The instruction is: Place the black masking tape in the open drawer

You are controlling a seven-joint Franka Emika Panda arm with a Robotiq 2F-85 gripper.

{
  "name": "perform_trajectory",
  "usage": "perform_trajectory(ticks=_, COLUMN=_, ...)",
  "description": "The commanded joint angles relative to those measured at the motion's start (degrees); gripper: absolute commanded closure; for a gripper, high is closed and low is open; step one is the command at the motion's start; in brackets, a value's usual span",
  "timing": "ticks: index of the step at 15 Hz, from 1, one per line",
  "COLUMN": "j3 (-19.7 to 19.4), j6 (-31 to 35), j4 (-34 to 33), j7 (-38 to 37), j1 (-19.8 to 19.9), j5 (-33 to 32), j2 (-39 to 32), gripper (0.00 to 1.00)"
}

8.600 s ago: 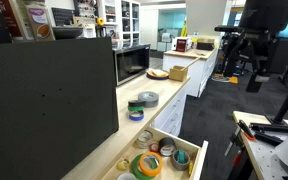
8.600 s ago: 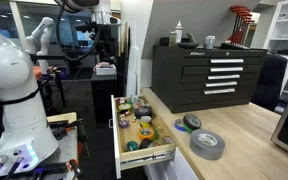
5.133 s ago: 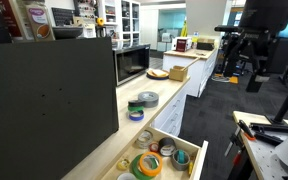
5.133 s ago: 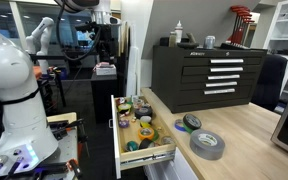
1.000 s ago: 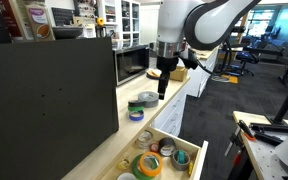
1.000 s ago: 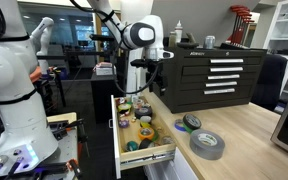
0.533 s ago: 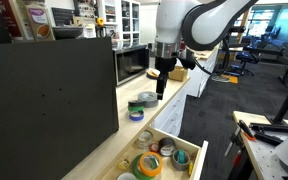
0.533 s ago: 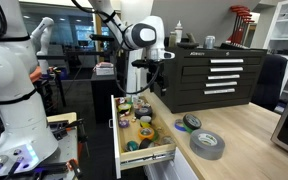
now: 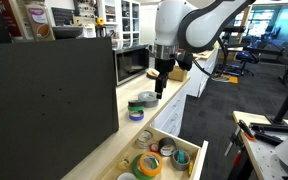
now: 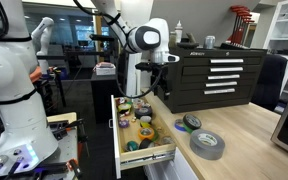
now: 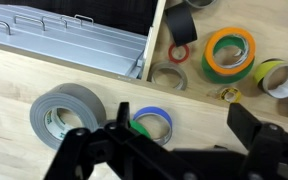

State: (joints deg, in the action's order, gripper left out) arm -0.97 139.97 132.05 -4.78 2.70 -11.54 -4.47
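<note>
The black masking tape (image 10: 192, 122) is a small dark ring on the wooden counter between the wide grey roll (image 10: 207, 144) and the small blue roll (image 10: 181, 126). It also shows in an exterior view (image 9: 135, 105). In the wrist view only a green-edged sliver shows beside the blue roll (image 11: 152, 120); my finger hides the rest of it. The open drawer (image 10: 170, 150) has pale wooden sides and holds several tape rolls, and it shows in an exterior view (image 9: 196, 160) too. My gripper (image 9: 160, 88) hangs open and empty above the counter near the tapes, and it also shows in the wrist view (image 11: 184, 140).
A microwave (image 9: 132, 63) stands further along the counter. A black tool chest (image 10: 204, 75) sits behind the tapes. A dark panel (image 9: 49, 100) stands along the counter's side. The drawer holds a green-yellow roll (image 11: 229, 52) and a red ring (image 11: 179, 53).
Several seconds ago the arm was away from the counter. It has since swung in over the tapes. In the last second the gripper drifted slightly toward the rolls.
</note>
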Motion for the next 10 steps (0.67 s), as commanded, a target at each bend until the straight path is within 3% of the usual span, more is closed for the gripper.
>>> perform_trajectory(ticks=1, j3=-1.78, j6=1.14, j4=-3.86, j7=-2.5, j1=0.04, j5=-0.3, j2=-4.5, gripper=0.0)
perform_trajectory(ticks=10, j3=-5.06, j6=3.74, j4=-15.29, j7=-0.55, j1=0.11, j5=-0.49, j2=-17.75, gripper=0.0)
